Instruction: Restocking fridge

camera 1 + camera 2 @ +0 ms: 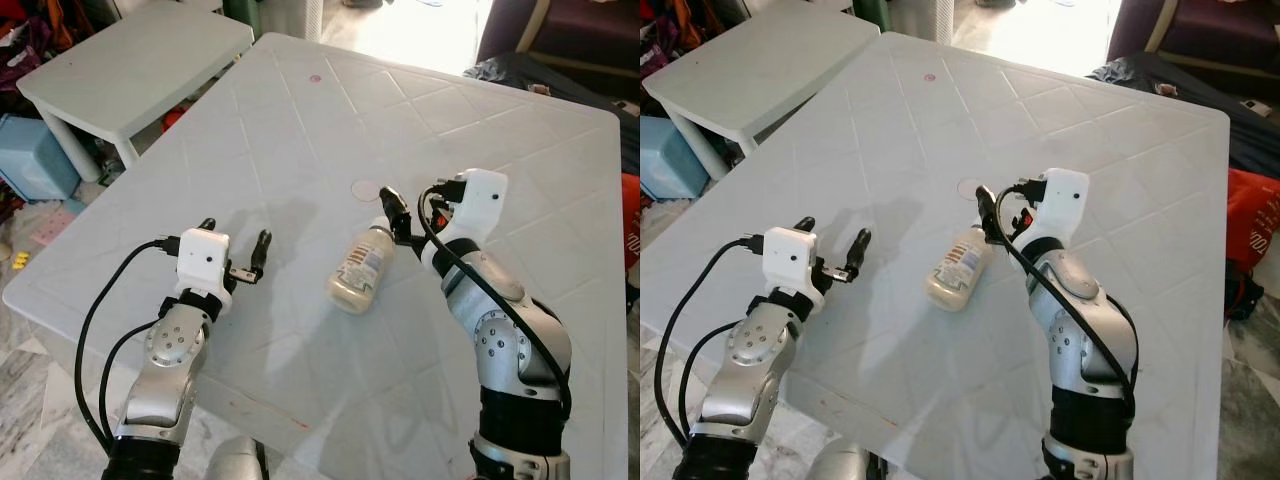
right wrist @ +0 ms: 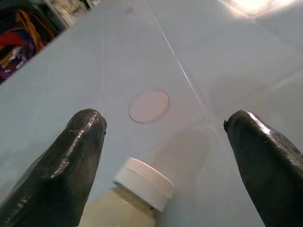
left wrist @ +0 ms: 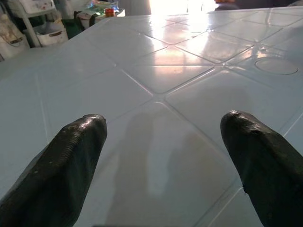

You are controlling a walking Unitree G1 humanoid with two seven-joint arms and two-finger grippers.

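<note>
Right tool (image 1: 397,222) spread wide above the cap end of a bottle (image 1: 361,270), fingers apart and holding nothing. In the right wrist view, two black fingers (image 2: 71,165) flanking the white cap (image 2: 143,182), with a round moulded disc (image 2: 149,106) in the desk surface just beyond; bottle body cut off at the frame edge there. From the head views, bottle lying on its side near the middle of the white desk (image 1: 300,130), pale creamy contents, label print too small to read. Left tool (image 1: 237,250) also gaping, hovering low over bare desk well to the left of the bottle, nothing between its fingers (image 3: 66,161) in the left wrist view. Farther out, a smaller white side table (image 1: 130,65) off the desk's left corner, a blue box (image 1: 35,160) beneath it, dark cloth (image 1: 1160,70) past the far right edge, hard to identify.
</note>
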